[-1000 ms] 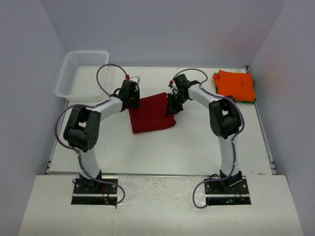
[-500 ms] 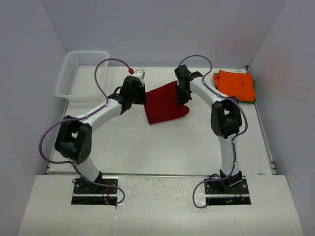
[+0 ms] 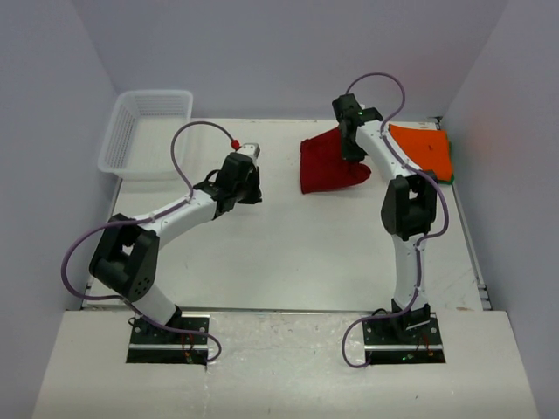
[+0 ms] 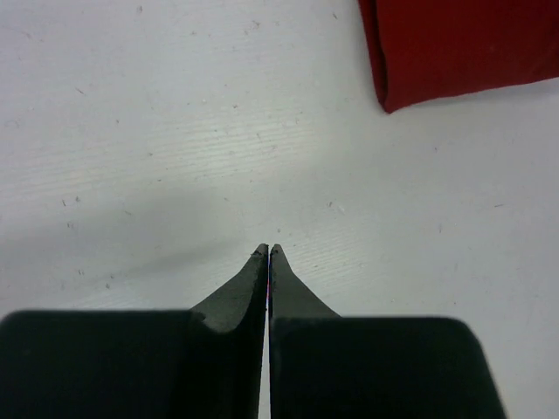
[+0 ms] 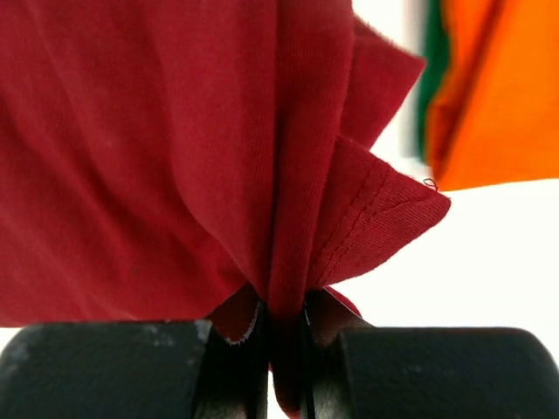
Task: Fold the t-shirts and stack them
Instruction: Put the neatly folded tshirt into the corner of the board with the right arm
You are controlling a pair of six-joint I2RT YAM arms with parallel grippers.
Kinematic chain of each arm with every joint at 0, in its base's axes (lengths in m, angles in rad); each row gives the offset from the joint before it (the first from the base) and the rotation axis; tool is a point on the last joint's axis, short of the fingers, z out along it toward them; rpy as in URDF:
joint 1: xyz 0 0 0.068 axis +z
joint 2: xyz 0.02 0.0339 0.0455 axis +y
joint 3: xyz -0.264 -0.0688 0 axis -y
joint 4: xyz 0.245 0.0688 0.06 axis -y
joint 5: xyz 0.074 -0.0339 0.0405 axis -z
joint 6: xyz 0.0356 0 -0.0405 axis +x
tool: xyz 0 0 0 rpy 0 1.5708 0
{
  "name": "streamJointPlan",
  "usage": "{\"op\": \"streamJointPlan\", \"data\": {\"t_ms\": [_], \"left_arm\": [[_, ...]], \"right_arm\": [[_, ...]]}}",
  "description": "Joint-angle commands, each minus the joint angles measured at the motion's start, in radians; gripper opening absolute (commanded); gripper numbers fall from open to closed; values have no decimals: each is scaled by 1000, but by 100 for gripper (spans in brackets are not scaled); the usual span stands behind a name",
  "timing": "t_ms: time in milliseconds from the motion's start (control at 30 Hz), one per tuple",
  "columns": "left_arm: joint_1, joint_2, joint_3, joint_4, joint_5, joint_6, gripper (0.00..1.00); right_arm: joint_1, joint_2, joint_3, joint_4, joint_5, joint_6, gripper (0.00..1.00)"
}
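Note:
The folded dark red t-shirt point(image 3: 325, 166) hangs from my right gripper point(image 3: 354, 150), which is shut on a bunched edge of it point(image 5: 288, 288) at the back of the table. Its lower corner shows in the left wrist view point(image 4: 454, 44). Just to its right lies the folded bright orange t-shirt point(image 3: 424, 150) on top of a green one, of which only an edge point(image 3: 452, 170) shows. Both also appear in the right wrist view, orange point(image 5: 498, 87) and green point(image 5: 430, 70). My left gripper point(image 3: 247, 185) is shut and empty over bare table, left of the red shirt; its fingertips point(image 4: 268, 251) meet.
A white mesh basket point(image 3: 144, 131) stands at the back left corner. The grey walls close in the table on three sides. The right wall runs close behind the orange stack.
The right gripper has carried the red t-shirt up and to the right, toward the orange stack. The left gripper has let go of the shirt and now stays behind, shut, mid-table.

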State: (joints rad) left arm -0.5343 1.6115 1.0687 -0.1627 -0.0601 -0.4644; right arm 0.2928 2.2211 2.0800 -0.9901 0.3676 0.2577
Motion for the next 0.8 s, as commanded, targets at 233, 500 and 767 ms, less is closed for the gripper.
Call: {"op": "streamJointPlan", "data": {"t_ms": [233, 500, 767], "left_arm": [[0, -19, -30, 54, 20, -14, 0], [-1, -13, -32, 65, 48, -2, 0], [-1, 13, -13, 61, 55, 10, 0]], "right_arm": [[-33, -8, 164, -119, 270, -20, 0], [-87, 28, 259, -111, 310, -78, 0], [-126, 71, 373, -73, 318, -129, 0]]}}
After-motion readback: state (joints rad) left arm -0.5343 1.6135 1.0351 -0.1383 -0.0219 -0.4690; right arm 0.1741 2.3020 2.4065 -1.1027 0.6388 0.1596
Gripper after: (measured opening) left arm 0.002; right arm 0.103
